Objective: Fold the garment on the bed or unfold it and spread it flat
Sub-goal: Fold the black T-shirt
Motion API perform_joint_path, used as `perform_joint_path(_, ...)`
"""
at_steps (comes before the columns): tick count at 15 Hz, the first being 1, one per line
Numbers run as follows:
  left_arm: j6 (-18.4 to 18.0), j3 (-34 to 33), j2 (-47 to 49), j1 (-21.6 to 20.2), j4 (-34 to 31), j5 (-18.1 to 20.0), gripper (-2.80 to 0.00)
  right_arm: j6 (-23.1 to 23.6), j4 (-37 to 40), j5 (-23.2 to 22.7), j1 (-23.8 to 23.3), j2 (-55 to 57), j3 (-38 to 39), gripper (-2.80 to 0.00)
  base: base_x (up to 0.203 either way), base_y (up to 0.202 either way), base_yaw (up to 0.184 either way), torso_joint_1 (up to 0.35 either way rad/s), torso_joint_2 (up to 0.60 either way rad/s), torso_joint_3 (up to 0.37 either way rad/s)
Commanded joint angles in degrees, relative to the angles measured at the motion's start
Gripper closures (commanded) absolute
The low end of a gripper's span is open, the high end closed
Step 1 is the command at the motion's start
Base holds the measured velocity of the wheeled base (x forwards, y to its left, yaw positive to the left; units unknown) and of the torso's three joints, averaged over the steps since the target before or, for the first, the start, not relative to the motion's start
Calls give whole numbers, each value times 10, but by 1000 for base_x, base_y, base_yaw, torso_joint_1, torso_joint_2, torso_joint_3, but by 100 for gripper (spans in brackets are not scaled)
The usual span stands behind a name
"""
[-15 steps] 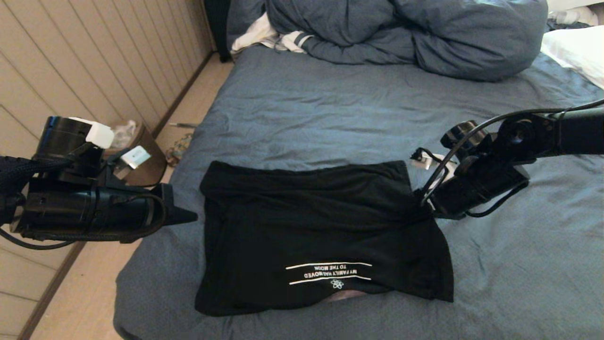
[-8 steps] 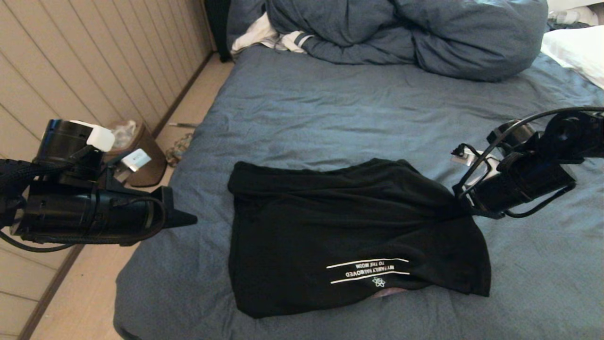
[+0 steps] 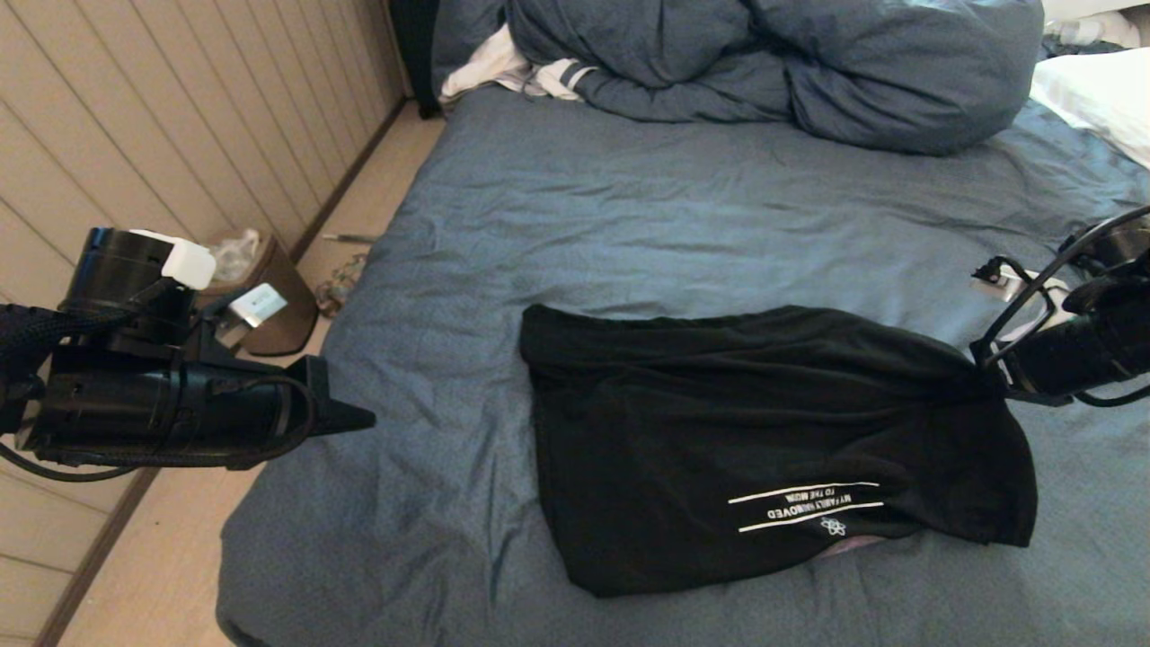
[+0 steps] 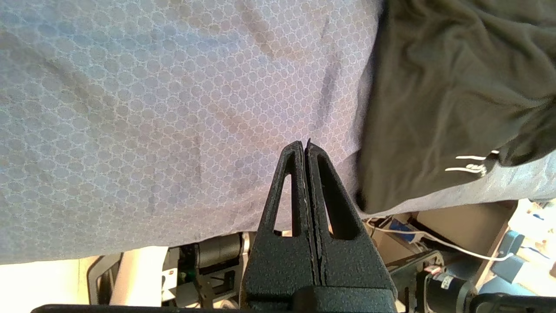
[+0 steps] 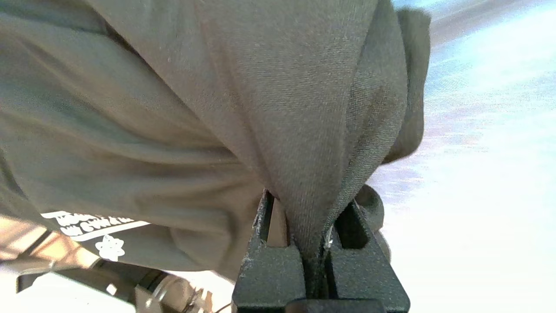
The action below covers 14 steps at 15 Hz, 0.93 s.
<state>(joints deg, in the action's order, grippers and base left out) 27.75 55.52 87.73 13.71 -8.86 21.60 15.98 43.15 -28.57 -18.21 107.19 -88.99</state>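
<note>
The garment (image 3: 746, 449) is a black T-shirt lying folded on the bed (image 3: 629, 216), white lettering showing near its front edge. My right gripper (image 3: 988, 382) is shut on the shirt's right edge; in the right wrist view a fold of black cloth (image 5: 304, 130) is pinched between the fingers (image 5: 265, 261). My left gripper (image 3: 359, 416) hangs shut and empty over the bed's left edge, well left of the shirt. In the left wrist view its closed tips (image 4: 302, 145) point at bare sheet, with the garment (image 4: 434, 108) off to one side.
A bulky blue duvet (image 3: 773, 63) lies heaped at the far end, with a white striped cloth (image 3: 512, 72) beside it and a white pillow (image 3: 1096, 99) at the far right. Left of the bed are floor, a panelled wall and a brown bin (image 3: 269, 296).
My right gripper has pulled the garment across the sheet toward the right, and the whole shirt slid with it. The left arm has stayed still.
</note>
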Motion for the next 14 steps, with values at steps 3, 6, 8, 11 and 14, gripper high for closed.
perform_joint_path(3,-2,-4,-9,0,0,1,0,-5,11,-7,15,-50,-24,0,0,0,0,0,0,0)
perform_joint_path(6,-2,-7,-15,1,-1,3,0,-35,28,-10,146,-72,-41,0,0,0,0,0,0,0)
perform_joint_path(8,-2,-13,-18,8,2,2,0,-60,31,-7,243,-74,-53,0,0,0,0,0,0,0)
perform_joint_path(11,-1,-17,-23,13,6,3,0,-93,32,10,374,-34,-97,0,0,0,0,0,0,0)
perform_joint_path(14,-1,-17,-26,15,6,3,0,-126,33,29,461,38,-172,0,0,0,0,0,0,0)
